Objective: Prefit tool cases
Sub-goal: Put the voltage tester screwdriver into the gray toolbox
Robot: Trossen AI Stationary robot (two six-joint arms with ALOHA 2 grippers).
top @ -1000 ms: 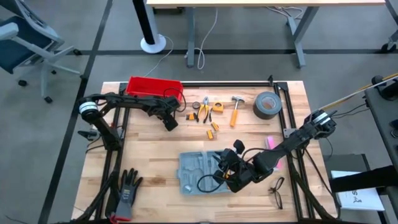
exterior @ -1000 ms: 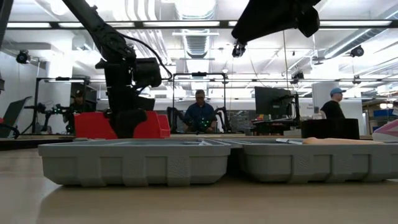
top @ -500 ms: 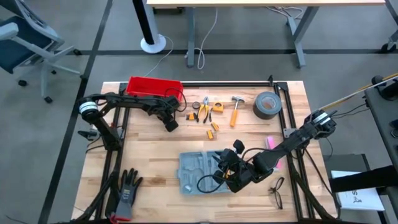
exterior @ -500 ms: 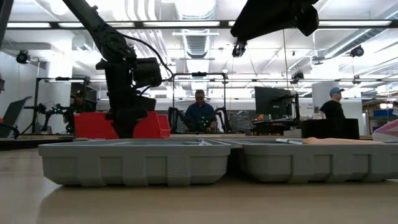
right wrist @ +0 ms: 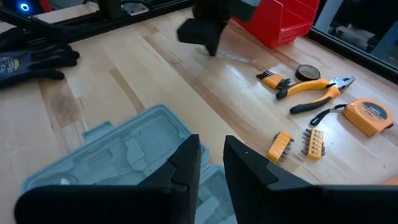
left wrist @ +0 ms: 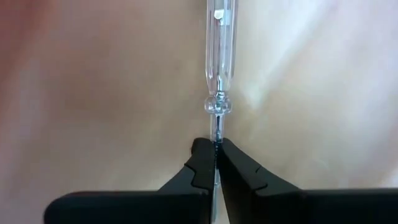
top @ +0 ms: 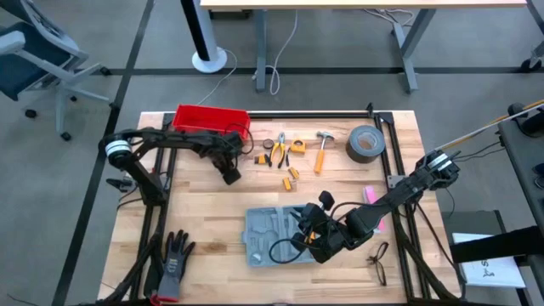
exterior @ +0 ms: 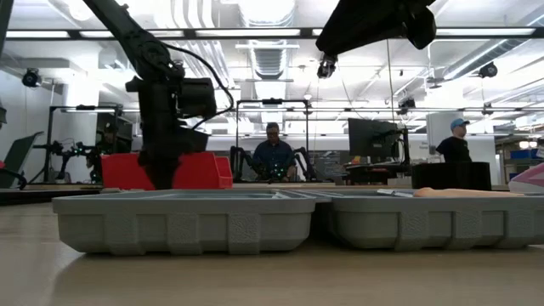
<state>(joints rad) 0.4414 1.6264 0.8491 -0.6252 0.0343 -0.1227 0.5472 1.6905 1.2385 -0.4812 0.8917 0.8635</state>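
Tool case (top: 274,234), grey-blue and hinged, lies open on the wooden table (top: 204,217), in the near middle part of it, with its moulded grey inside facing up. In the low view its two halves sit side by side like two shallow trays (exterior: 183,219).

The right gripper (top: 308,238) hangs over the right half of the case. In the right wrist view its two dark fingers (right wrist: 185,163) stand a little apart with only a narrow gap between them, and nothing is seen between them.

The left gripper (top: 229,176) is lowered to the table just in front of the red bin (top: 210,120), well apart from the case. Its fingers (left wrist: 202,167) are pressed together and they pinch the thin metal shaft of a screwdriver with clear handle (left wrist: 218,56), which lies on the wood and points away from the wrist camera.

Behind the case, in a loose group, lie a set of hex keys (right wrist: 273,79), pliers with yellow handles (right wrist: 323,90), a yellow tape measure (right wrist: 367,113), two yellow bit holders (right wrist: 297,144), a hammer (top: 323,149) and a roll of grey tape (top: 365,143). A black glove (top: 174,259) rests at the near left corner, safety glasses (top: 378,263) at the near right.

In the low view, people (exterior: 273,157) are seen in the room behind the table.
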